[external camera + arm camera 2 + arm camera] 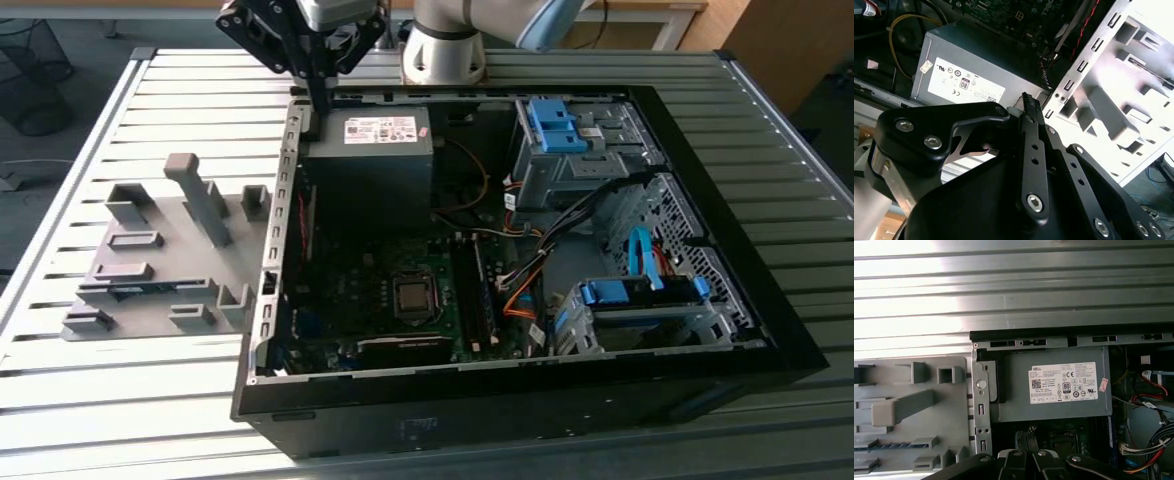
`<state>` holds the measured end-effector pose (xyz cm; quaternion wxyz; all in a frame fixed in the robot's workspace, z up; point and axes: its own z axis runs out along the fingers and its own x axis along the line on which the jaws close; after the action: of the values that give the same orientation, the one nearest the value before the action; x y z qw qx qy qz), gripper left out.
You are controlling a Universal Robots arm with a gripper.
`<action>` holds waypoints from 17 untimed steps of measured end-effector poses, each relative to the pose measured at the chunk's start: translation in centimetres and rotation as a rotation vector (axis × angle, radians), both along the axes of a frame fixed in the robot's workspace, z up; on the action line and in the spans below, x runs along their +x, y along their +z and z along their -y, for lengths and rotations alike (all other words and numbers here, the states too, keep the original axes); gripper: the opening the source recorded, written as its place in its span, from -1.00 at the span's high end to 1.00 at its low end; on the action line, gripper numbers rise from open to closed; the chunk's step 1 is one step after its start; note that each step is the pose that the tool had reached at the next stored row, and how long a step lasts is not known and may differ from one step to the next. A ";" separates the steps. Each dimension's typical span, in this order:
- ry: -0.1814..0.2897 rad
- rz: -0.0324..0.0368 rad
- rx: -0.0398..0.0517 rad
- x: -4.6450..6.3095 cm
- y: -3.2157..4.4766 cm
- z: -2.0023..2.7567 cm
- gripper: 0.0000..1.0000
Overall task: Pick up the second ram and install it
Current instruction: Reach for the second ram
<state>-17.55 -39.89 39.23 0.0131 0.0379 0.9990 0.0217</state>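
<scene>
The second ram (134, 290) is a thin blue stick lying in a slot of the grey holder (147, 250) on the exterior view's left, beside the open computer case (534, 400). In the first wrist view the ram (891, 445) shows as a blue strip in the holder (909, 405). My gripper (320, 102) hangs above the case's back left corner, over the edge of the power supply (367, 160), well away from the ram. Its black fingers (1028, 107) lie pressed together with nothing between them; the gripper (1026, 457) also shows in the first wrist view.
The motherboard's long memory slots (474, 285) run beside the processor socket (416, 295). Light-blue drive latches (554, 125) and bundles of cables (527, 290) fill the case's right half. The holder has an upright grey post (200, 200). The arm's base (447, 50) stands behind the case on a slatted metal table (134, 400).
</scene>
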 end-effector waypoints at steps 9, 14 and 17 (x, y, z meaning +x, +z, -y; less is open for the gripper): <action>0.000 0.0000 0.0000 -0.8 -0.01 0.00 0.79; 0.000 0.0000 -0.0001 -1.4 -0.01 0.00 0.79; 0.000 0.0000 0.0000 -1.7 -0.01 0.00 0.79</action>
<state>-19.29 -39.89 39.22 0.0131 0.0378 0.9990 0.0217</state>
